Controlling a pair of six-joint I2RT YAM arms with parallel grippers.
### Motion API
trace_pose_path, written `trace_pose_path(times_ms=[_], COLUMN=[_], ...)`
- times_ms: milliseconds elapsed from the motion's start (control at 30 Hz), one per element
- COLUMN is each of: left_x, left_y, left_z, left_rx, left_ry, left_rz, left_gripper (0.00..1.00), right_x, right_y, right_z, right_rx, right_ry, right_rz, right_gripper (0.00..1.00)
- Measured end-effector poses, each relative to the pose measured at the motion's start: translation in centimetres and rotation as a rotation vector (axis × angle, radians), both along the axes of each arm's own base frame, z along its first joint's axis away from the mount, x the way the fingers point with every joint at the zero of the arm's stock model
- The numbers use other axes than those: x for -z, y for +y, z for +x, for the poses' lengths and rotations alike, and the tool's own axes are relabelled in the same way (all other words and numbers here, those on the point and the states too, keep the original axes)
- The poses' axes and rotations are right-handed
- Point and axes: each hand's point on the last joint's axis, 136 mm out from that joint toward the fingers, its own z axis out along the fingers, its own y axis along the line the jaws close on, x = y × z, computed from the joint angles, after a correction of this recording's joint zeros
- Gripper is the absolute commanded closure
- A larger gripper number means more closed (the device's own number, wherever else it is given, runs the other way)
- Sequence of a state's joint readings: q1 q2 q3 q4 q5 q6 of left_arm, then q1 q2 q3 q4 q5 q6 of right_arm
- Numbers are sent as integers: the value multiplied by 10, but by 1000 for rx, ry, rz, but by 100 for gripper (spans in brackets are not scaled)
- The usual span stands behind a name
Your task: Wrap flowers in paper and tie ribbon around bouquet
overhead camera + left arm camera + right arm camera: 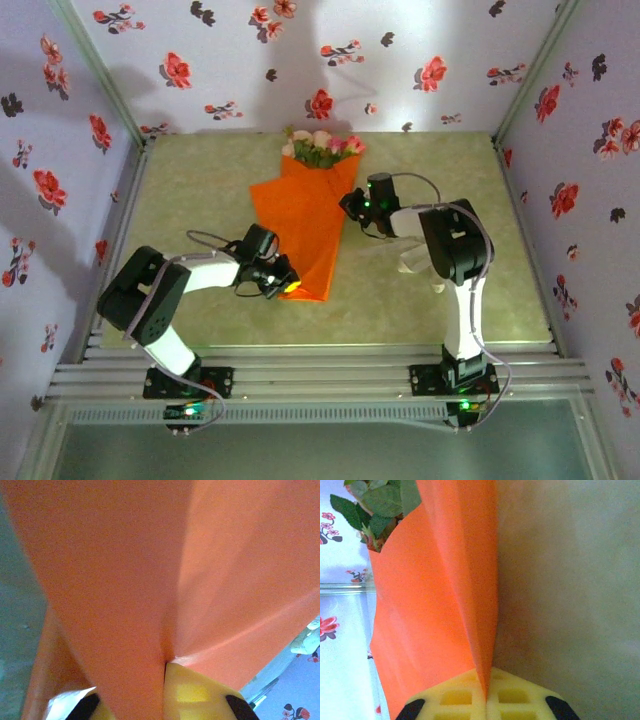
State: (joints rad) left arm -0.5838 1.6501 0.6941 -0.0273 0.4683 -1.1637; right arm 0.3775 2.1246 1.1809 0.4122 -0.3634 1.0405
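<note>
My left gripper (284,284) is clamped tight on the near tip of the paper (300,225), I judge to anchor the wrap's point. The flowers (322,147) poke out at the far end. My right gripper (352,207) pinches the paper's right edge, pads almost together, so the fold stays closed.

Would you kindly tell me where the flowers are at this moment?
In the top view the flowers lie at the far middle of the table, near the back wall, their blooms poking out of the wide end of the orange paper.
</note>
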Motion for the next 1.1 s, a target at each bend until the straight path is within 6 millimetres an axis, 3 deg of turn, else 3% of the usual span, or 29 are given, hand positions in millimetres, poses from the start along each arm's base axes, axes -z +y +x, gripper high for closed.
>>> trace_pose_path(times_ms=[33,133,167,233,267,300,400,433,500,633,667,767,867,933,967,1100], left_x=[0,0,0,1,1,1,1,1,1,1,1,1,1,1,1,1], left_y=[0,0,0,0,0,0,-1,-1,-1,-1,-1,-1,-1,-1,-1,-1], left_z=[0,0,0,0,1,1,2,2,2,2,2,2,2,2,2,2], left_rx=[0,0,0,0,0,0,0,2,2,6,6,9,9,9,9,11], left_ry=[0,0,0,2,2,2,1,1,1,1,1,3,6,8,9,12], left_rz=[0,0,1,2,2,2,1,2,2,2,2,3,5,7,7,7], left_gripper=[100,100,100,100,100,100,100,100,100,100,100,100,100,100,100,100], right_x=[0,-2,-3,-2,-1,-1,1,3,6,-11,-14,-14,-5,-2,-2,-11], right_y=[-1,-9,-11,-11,-11,-11,-10,-10,-10,-13,-16,-21,-25,-25,-24,-21], right_z=[3,20,24,26,29,33,39,40,42,63,70,83,85,86,88,102], right_rx=[3,35,40,38,39,42,40,40,44,68,78,100,115,116,120,127], right_ry=[-3,-17,-17,-4,-2,-6,2,6,15,-38,-50,-64,-43,-39,-36,-65], right_rz=[-1,0,4,7,5,5,13,12,11,30,32,35,34,33,37,52], right_gripper=[74,96,95,84,88,100,100,93,69,64,65,100,100,76,69,60])
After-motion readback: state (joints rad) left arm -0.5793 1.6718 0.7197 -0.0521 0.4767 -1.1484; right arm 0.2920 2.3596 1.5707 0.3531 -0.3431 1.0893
